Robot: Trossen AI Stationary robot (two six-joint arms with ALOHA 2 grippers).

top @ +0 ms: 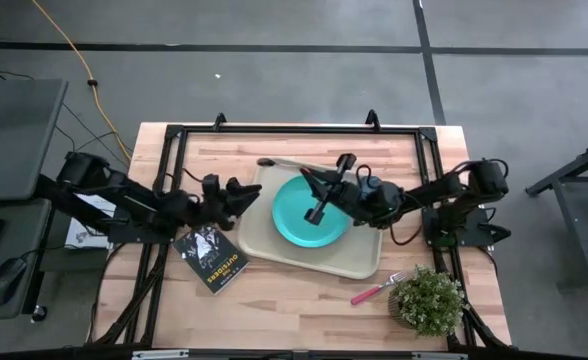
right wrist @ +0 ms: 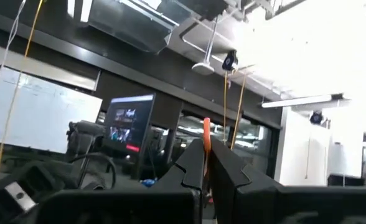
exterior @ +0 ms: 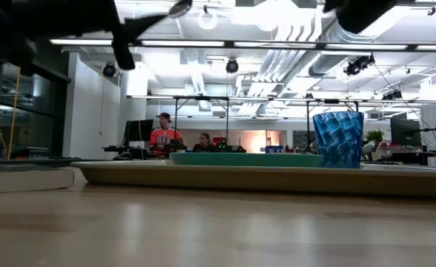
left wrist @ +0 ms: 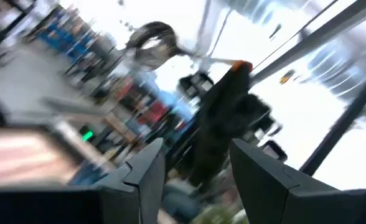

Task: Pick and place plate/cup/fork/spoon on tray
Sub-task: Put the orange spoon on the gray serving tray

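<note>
2 arms: both are over the table, left arm from the left side, right arm from the right.
Right gripper [top: 320, 180]: above the far part of the tray, over the plate's far rim, lifted clear of both.
Right fingers [right wrist: 189, 165]: clenched on the spoon's orange handle, which shows as a thin strip between them in the right wrist view.
Spoon [top: 286, 165]: held in the air, silver bowl pointing toward the tray's far left corner; in the low view the bowl sits high above the tray.
Left gripper [top: 248, 192]: just beside the tray's left rim, facing the right gripper.
Left fingers [left wrist: 144, 169]: released, spread apart with nothing between them.
Tray [top: 359, 262]: lies flat at the middle of the table, turned slightly askew.
Plate [top: 299, 225]: flat on the tray, in its middle.
Cup [exterior: 338, 139]: upright on the tray in the low view; hidden under the right arm in the high view.
Fork [top: 377, 290]: on the bare table near the tray's near right corner, off the tray, tines just beside the potted plant [top: 429, 300].
Book [top: 211, 258]: dark, on the table near the tray's near left corner.
Background: 2 people [exterior: 164, 136] sit at desks far behind the table.
</note>
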